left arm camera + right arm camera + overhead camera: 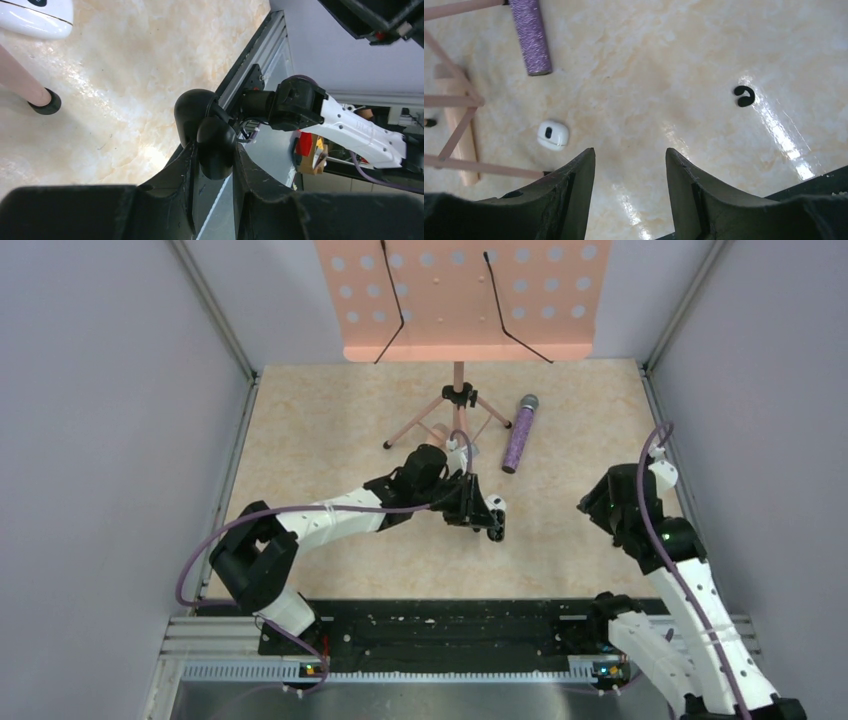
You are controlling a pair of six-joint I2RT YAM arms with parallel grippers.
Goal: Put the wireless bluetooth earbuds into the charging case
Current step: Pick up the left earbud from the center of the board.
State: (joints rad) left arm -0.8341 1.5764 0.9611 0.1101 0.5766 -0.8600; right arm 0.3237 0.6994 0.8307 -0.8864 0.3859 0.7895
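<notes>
Starting with the top view: one beige marbled glossy table (330, 430). One salmon-pink perforated sheet-metal music stand (465, 295) carries two black wire page holders (392, 300); its desk is cut off at the frame top. It stands on a thin-tubed pink tripod (455, 412). One glittery purple cylindrical microphone (520, 433) with a grey mesh head lies flat just right of the tripod. Two arms, white shells, black joints. The left gripper (490, 518) sits just in front of the tripod, clenched on something black that is hard to make out here. The right gripper (594, 502) is well right of the tripod; its jaws are unreadable from above.

Left wrist view: two matte black fingers (175, 192) clamp one smooth black rounded plastic earbud. Two bulbous black lobes show, and the lower part is hidden between the fingers. One tripod leg ends in one black rubber foot (46, 102) at left. One glossy white curved piece (35, 20), cut off at the corner, cannot be identified. The right arm (350, 125) shows behind the earbud.

Right wrist view: jaws released, two black fingers apart, bare table between them. One small white glossy rounded plastic charging case with a black oval spot lies on the table just beside the tripod legs. One tiny black C-shaped bit (744, 96) lies well apart from the tripod. The microphone is cut off at the top.
</notes>
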